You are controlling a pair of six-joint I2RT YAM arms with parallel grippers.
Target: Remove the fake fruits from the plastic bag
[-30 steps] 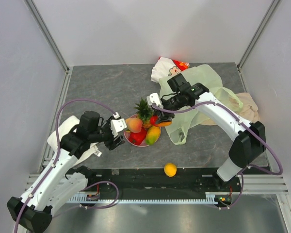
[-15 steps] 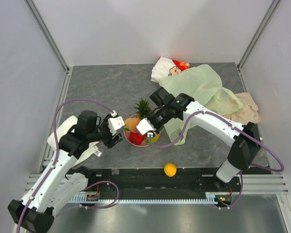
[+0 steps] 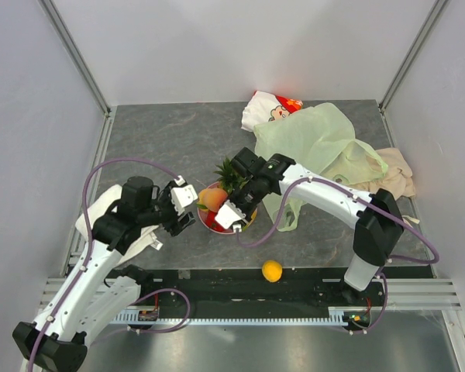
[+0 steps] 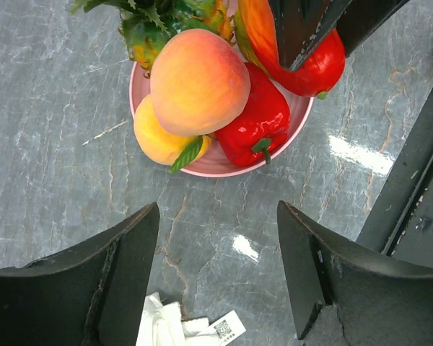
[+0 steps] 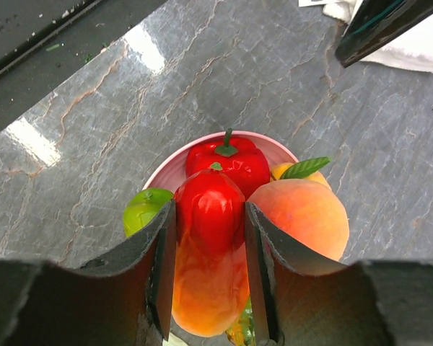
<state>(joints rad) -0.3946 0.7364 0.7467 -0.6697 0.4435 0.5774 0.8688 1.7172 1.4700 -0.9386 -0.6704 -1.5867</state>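
R gripper (image 5: 209, 216) shifted from bag (image 3: 318, 139) to over plate (image 5: 163, 173), pinching mango (image 5: 209, 259); L gripper (image 4: 216, 216) spread, bare table (image 4: 58, 144) before plate rim.

A pink round plate (image 4: 215, 170) is sitting on the grey marbled desk (image 3: 163, 139). A cartoon-printed pouch (image 3: 267, 108) is lying at the far edge. A beige cloth (image 3: 399, 174) is lying on the right and a white cloth (image 3: 95, 215) on the left.

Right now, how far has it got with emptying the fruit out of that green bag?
Done: a peach, red pepper and pineapple sit on the pink plate, and an orange lies alone on the table. In hand: the right jaws grip a red-orange mango over the plate. To do: setting it down; whether the plastic bag hides more fruit cannot be told.
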